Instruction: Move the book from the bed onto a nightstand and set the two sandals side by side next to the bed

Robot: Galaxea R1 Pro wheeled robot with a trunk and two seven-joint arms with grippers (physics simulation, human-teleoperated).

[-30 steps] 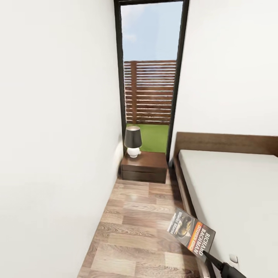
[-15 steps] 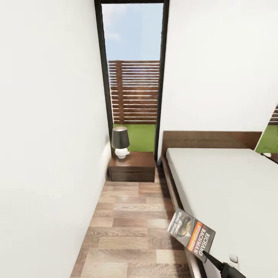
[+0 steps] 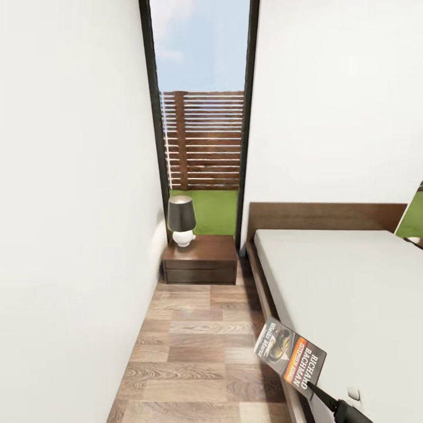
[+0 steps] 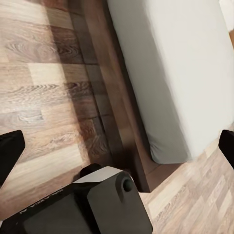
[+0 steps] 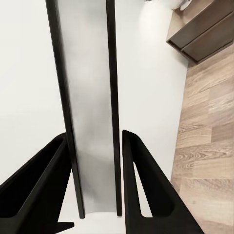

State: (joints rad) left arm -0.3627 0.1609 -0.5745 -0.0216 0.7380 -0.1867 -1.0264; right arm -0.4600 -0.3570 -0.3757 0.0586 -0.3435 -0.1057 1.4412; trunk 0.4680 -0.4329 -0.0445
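The book [image 3: 291,355], dark with an orange band and white lettering, hangs tilted over the bed's near left edge with my right gripper [image 3: 320,395] shut on its lower corner. In the right wrist view the book [image 5: 92,122] is seen edge-on, clamped between the two black fingers [image 5: 146,190]. The nightstand [image 3: 200,259] stands ahead at the end of the aisle, beside the bed [image 3: 346,288]. My left gripper [image 4: 117,146] is open, hanging over the bed's foot corner [image 4: 165,112] and the wood floor. The sandals are out of view.
A lamp [image 3: 181,220] with a dark shade stands on the nightstand's left part. A white wall [image 3: 64,235] closes the narrow wood-floor aisle [image 3: 200,352] on the left. A tall dark-framed window [image 3: 202,117] rises behind the nightstand.
The camera has turned and moved, so the nightstand and window have shifted left in the picture and more of the bed shows. The book stays held in the same pose.
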